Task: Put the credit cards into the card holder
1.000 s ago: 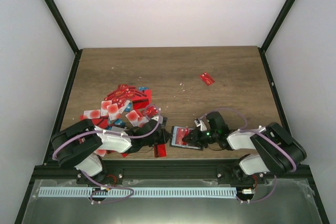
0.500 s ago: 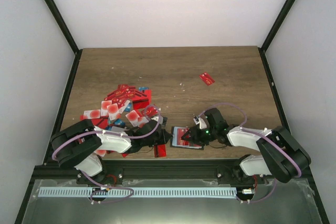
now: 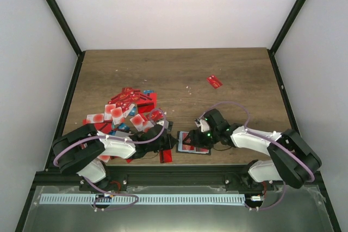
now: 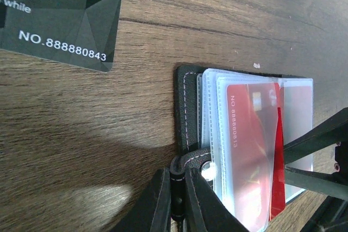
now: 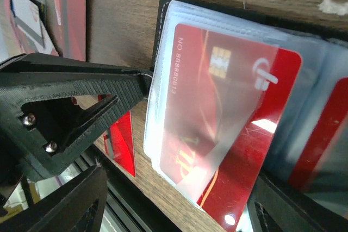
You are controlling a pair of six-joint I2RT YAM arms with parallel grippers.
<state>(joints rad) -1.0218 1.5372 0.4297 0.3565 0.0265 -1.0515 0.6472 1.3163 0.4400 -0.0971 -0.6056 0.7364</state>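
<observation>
The card holder (image 3: 194, 146) lies open on the desk (image 3: 244, 69) close to the near edge, between the two arms, with its clear sleeves fanned up. The top sleeve holds a red card (image 5: 217, 107) with a gold chip, and a sleeve to the right of it shows a second red card (image 5: 321, 134) behind cloudy plastic. The left hand (image 4: 178, 199) is pressed together on the holder's black stitched edge by the pale snap, pinching the holder's left side. The right hand (image 3: 197, 138) hangs over the holder with its fingers spread wide, one on each side of the filled sleeve, gripping nothing. Just off the holder's left side lies a black card (image 4: 60, 14) printed with a white number, and a loose red card (image 3: 166, 156) sits at the holder's near-left corner, beside the left hand. Farther left of the holder the credit cards (image 3: 128, 110) lie in a heap, mostly red with some white and blue. One stray red card (image 3: 214, 81) lies well beyond the holder, to the right. A second ago the right hand sat over the holder with its fingers nearly together; it has since opened in about the same place. The left hand's pinch and the holder's place are unchanged.
</observation>
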